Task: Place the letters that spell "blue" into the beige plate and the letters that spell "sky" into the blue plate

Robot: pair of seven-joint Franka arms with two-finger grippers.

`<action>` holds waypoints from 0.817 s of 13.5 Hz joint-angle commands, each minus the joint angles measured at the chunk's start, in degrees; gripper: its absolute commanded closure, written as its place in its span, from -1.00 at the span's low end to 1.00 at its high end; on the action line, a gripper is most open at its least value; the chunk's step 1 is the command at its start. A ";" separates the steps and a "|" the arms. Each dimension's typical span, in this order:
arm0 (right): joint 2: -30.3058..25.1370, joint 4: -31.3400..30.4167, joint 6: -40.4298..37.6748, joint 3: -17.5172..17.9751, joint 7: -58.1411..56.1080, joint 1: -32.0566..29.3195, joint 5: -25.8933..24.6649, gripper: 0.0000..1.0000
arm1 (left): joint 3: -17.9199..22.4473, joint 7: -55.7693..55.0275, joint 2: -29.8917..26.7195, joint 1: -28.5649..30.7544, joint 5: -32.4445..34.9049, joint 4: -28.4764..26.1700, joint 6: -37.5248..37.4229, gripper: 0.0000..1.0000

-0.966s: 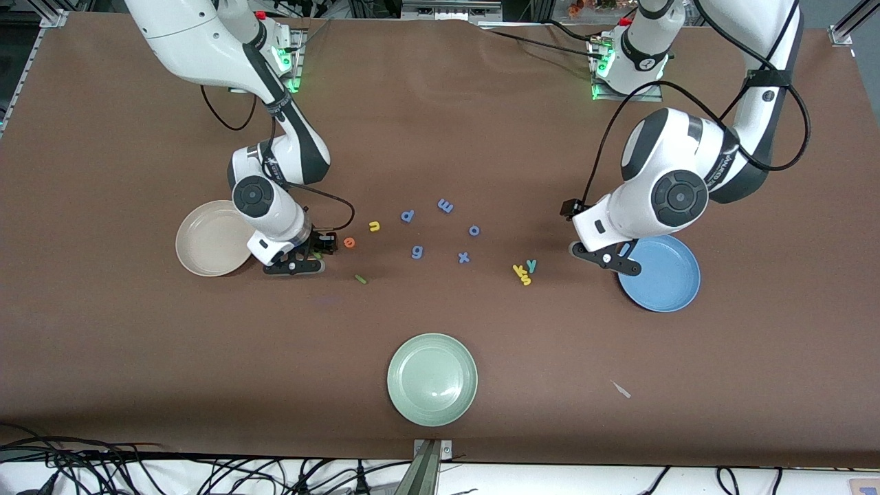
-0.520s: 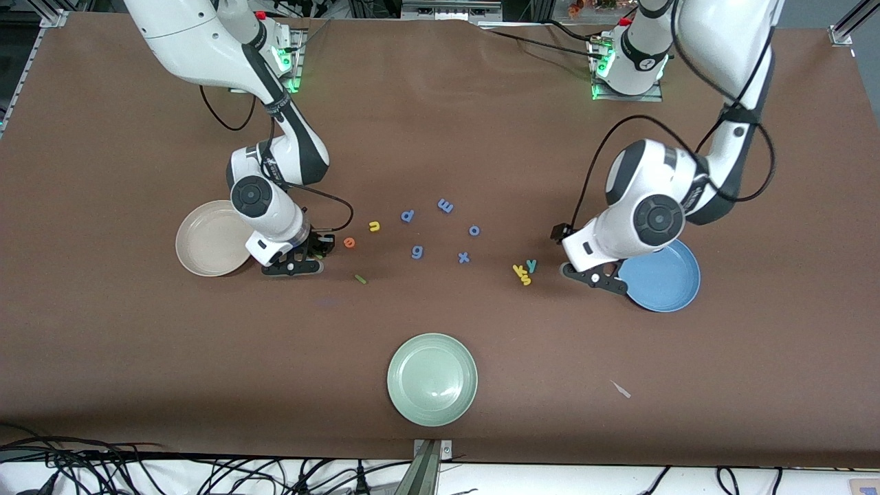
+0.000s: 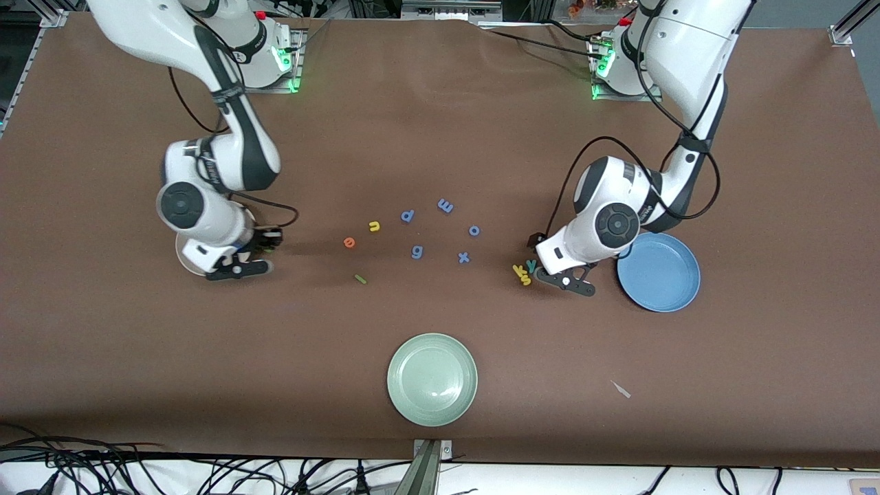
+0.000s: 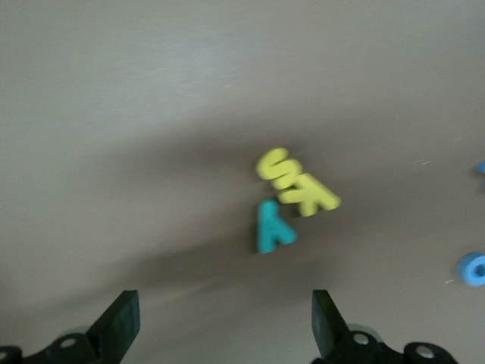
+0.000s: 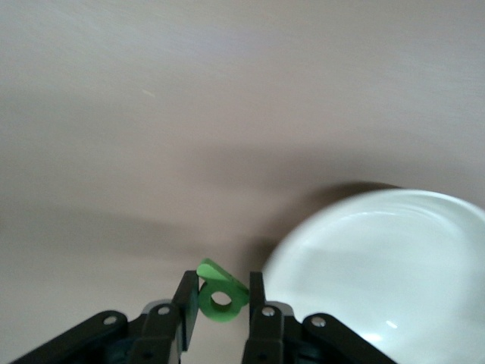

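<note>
Five blue letters (image 3: 440,230) and a pale green plate (image 3: 432,379) sit mid-bench, clear of both arms. Right claw (image 5: 220,302) pinches the green "b" (image 5: 220,294) over the bench, just beside the beige plate (image 5: 379,265) rim. Left claw (image 4: 223,326), jaws wide and empty, hovers by the clustered "s" (image 4: 274,167), "k" (image 4: 309,196), "y" (image 4: 271,227); blue plate (image 3: 658,272) nearby. "e" (image 3: 349,242), "u" (image 3: 374,226), "l" (image 3: 359,278) lie loose.

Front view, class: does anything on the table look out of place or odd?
Yes. A small pale scrap lies alone on the brown table, nearer the camera than the blue plate. It belongs to neither letters nor plates. Also, the yellow "s" and "k" overlap.
</note>
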 commanded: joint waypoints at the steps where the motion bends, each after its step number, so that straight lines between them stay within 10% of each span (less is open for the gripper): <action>1: -0.88 -2.81 -2.72 -4.20 -6.18 0.20 0.88 0.88 | 0.69 -1.68 3.23 -2.40 -1.88 0.03 5.63 -1.00; 3: 0.70 -2.81 -3.26 -5.79 -6.45 -0.06 0.88 0.78 | 0.69 -1.86 4.73 -2.93 -1.79 -0.06 7.76 -0.93; 4: 1.32 -2.73 -3.17 -5.88 -5.49 -0.41 0.88 -0.59 | 0.69 -1.86 4.91 -2.93 -1.71 -0.06 7.76 -0.81; 5: 1.24 -2.38 -3.26 -5.80 -5.40 -0.33 0.88 -1.00 | 0.69 -1.78 4.91 -2.93 -1.53 -0.06 7.76 -0.67; 8: 0.88 -1.06 -2.39 -0.46 2.04 0.72 0.96 -1.00 | 0.69 -1.77 5.35 -2.84 -1.35 0.12 7.85 -0.12; 11: 2.02 0.88 1.03 7.37 10.84 0.81 3.77 -1.00 | 0.69 -1.77 5.44 -2.84 -1.27 0.21 8.20 -0.10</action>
